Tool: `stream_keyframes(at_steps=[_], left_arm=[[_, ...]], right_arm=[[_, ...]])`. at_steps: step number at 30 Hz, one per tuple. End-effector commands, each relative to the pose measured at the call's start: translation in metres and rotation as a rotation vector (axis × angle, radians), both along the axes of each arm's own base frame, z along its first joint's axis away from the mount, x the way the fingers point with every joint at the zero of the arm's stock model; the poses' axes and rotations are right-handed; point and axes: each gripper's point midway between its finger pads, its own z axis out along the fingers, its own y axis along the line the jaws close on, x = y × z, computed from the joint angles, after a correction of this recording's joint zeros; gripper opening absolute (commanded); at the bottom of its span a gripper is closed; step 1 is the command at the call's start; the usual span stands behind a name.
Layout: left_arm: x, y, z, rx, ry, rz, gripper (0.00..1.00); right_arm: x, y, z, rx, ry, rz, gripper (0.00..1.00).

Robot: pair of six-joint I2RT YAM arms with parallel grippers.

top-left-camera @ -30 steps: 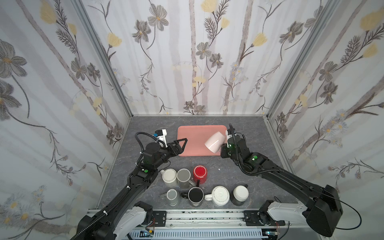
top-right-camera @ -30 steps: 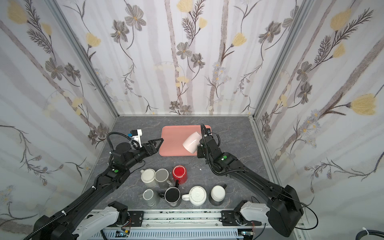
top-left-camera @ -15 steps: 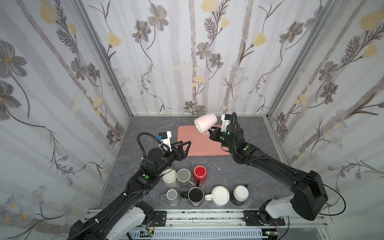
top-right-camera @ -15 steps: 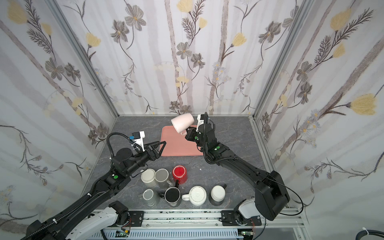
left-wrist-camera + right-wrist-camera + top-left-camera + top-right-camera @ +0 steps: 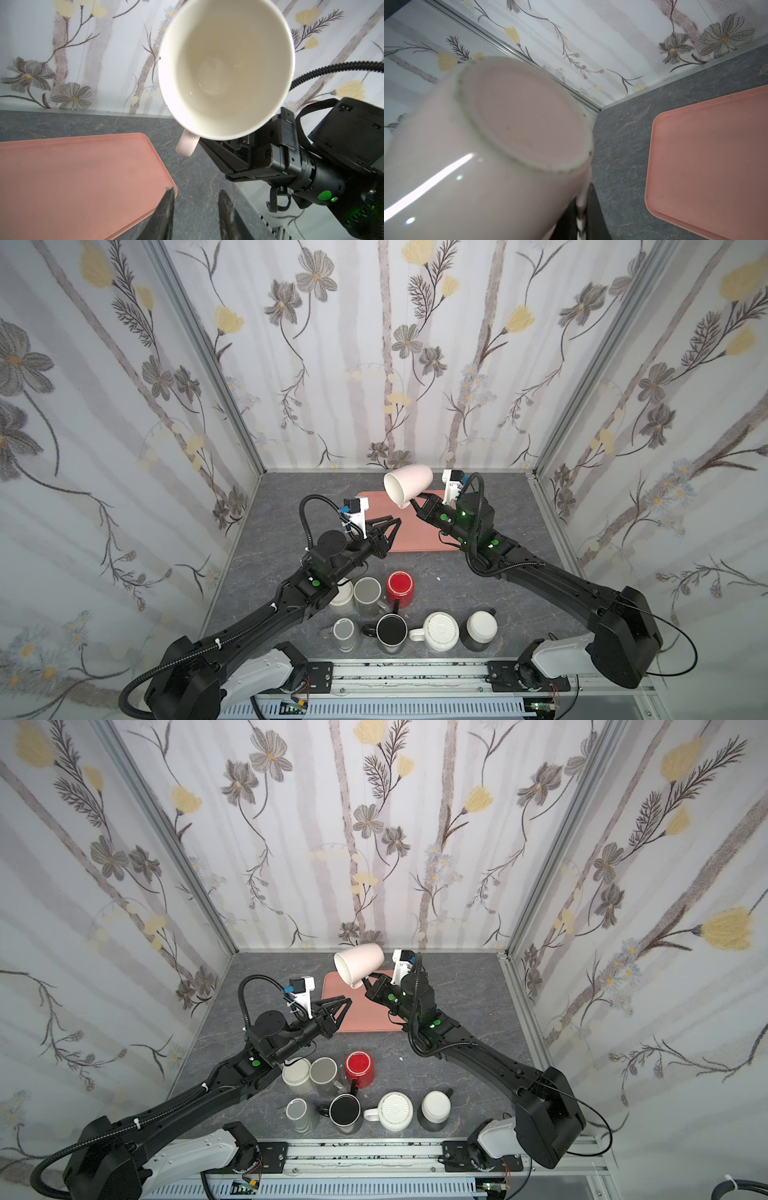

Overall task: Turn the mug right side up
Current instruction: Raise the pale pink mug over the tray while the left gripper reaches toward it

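Raised since a second ago, my right end effector (image 5: 412,502) clenches the handle of the pink mug (image 5: 409,486), holding it sideways high above the salmon tray (image 5: 411,537) so it can rotate freely; my left end effector (image 5: 394,520), narrowed yet empty, moves in toward the mug.

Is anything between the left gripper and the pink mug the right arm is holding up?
Nothing visible. The pink mug, held by its handle in the right gripper, opens toward the left gripper across open air.
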Motion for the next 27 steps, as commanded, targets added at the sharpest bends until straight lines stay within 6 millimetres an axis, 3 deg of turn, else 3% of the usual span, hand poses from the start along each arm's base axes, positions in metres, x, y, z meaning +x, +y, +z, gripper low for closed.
stream_keyframes(at_steps=[1,5,15,22,27], left_arm=[[0.002,0.0,0.027,-0.037,-0.114,0.025,0.41],[0.0,-0.005,0.035,-0.031,-0.16,0.028,0.44],[0.009,-0.012,0.038,0.024,-0.172,0.06,0.35],[0.015,-0.014,0.032,0.072,-0.16,0.096,0.35],[0.015,-0.016,0.031,0.077,-0.16,0.102,0.24]], right_arm=[[-0.013,-0.001,0.039,0.132,-0.083,0.035,0.0],[-0.019,-0.004,0.04,0.145,-0.081,0.042,0.0],[-0.027,0.001,0.035,0.213,-0.05,0.09,0.0],[-0.035,0.003,0.043,0.256,-0.048,0.125,0.0],[-0.039,0.007,0.042,0.26,-0.042,0.141,0.0]])
